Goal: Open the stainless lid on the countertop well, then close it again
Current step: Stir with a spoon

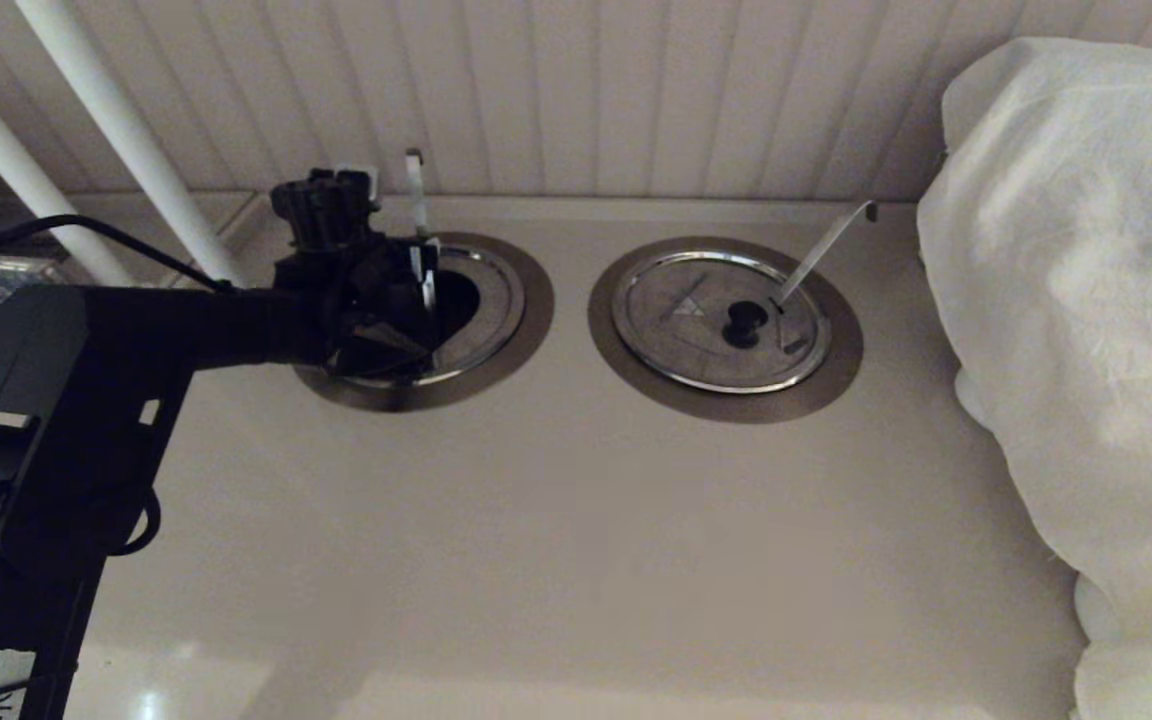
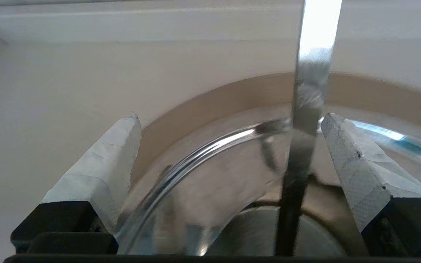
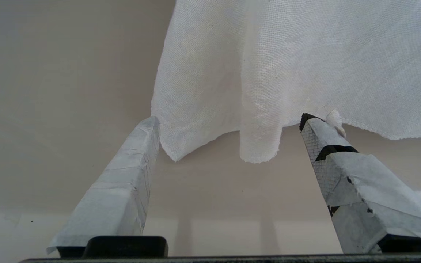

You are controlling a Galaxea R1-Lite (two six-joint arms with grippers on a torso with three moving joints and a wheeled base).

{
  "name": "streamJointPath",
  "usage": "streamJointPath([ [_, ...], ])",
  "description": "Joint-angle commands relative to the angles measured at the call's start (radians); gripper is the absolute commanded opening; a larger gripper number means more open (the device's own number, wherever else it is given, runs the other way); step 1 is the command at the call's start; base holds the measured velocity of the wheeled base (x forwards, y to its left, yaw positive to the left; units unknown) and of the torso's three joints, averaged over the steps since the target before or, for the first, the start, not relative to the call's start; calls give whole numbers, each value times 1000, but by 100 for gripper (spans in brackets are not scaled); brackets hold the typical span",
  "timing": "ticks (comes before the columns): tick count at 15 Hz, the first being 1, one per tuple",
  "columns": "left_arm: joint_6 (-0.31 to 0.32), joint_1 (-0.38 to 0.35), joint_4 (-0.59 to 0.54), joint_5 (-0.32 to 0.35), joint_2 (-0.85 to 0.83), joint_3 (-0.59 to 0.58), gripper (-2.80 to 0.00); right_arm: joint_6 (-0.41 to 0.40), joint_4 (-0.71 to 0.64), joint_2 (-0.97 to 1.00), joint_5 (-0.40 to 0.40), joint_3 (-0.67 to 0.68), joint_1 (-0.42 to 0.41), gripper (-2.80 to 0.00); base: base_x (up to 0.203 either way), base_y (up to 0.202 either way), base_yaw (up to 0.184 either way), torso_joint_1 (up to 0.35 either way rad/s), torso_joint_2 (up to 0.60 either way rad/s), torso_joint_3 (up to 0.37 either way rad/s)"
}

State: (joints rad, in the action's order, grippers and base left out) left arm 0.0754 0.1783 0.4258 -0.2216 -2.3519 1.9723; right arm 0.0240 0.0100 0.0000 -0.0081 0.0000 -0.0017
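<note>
Brushed-metal collar ring of the round countertop well (image 1: 521,335) frames a dark crescent of opening, with the round steel fold-flap lid (image 1: 491,300) partly raised over it on the beige surface (image 1: 556,520). A straight flat steel utensil handle (image 1: 417,195) rises near upright from that well. The left end effector (image 2: 228,126) sits over the lid with its taped fingers (image 2: 104,164) spread wide, the handle between them. Beside it, the twin steel lid (image 1: 719,320) lies shut. The right end effector (image 3: 228,120), fingers wide apart, faces a white woven cloth (image 3: 305,62).
</note>
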Motion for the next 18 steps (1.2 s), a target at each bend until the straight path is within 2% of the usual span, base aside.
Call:
streamJointPath([
  [1,-17,2,18,20,-22,-1,0,1,1,-2,-1,2,0,0,0,0,0,0,0,0],
  [6,-42,18,19,59,-18,-1,0,1,1,-2,0,2,0,0,0,0,0,0,0,0],
  [10,-41,32,21,56,-20,-1,0,1,1,-2,0,2,0,0,0,0,0,0,0,0],
  [11,-44,32,21,60,-17,-1,-280,1,1,-2,0,2,0,0,0,0,0,0,0,0],
  [18,-50,32,21,65,-23,0,-280,1,1,-2,0,2,0,0,0,0,0,0,0,0],
])
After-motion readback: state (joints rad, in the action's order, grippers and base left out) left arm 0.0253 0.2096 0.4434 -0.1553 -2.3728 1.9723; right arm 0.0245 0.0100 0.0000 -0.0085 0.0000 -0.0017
